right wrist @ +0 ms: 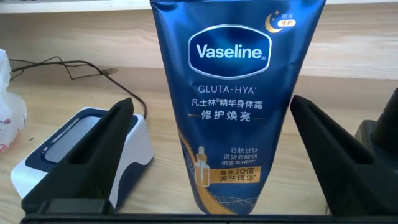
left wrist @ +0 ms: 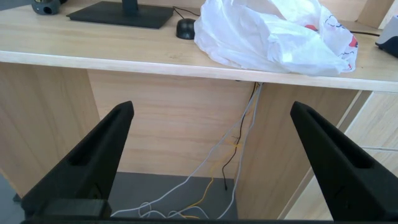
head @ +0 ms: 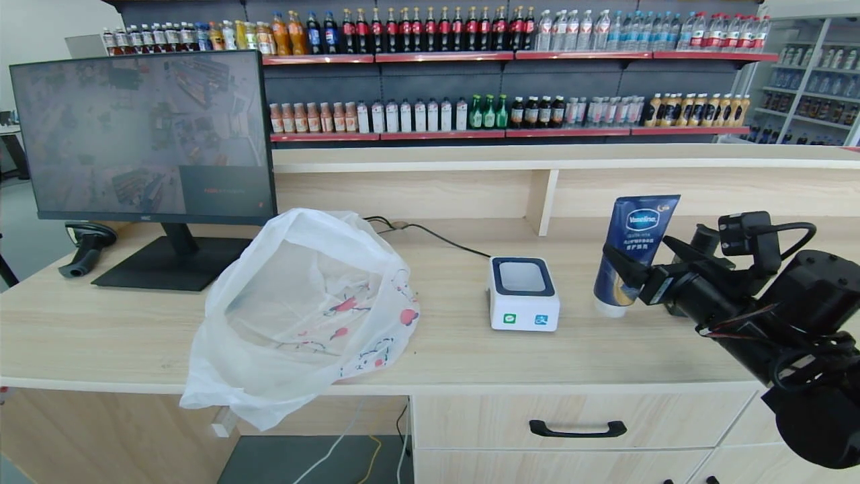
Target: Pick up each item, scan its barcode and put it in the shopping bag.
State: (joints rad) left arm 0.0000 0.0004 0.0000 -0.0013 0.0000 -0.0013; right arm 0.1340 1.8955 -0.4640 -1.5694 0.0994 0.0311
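Tube standing upright on counter, cap down, long axis vertical, just right of scanner in head view; right gripper straddling its lower half, jaws spread, seemingly not yet touching. Bag gaping well to the left, beyond scanner. Left wrist view: left gripper hovering just out past counter edge, jaws spread wide, gripping nothing. Right wrist view: tube sitting squarely between spread jaws, gaps showing either side, scanner just beside. Judging right arm far nearer; closing on tube looking like the coming move, then carrying leftward to scanner.
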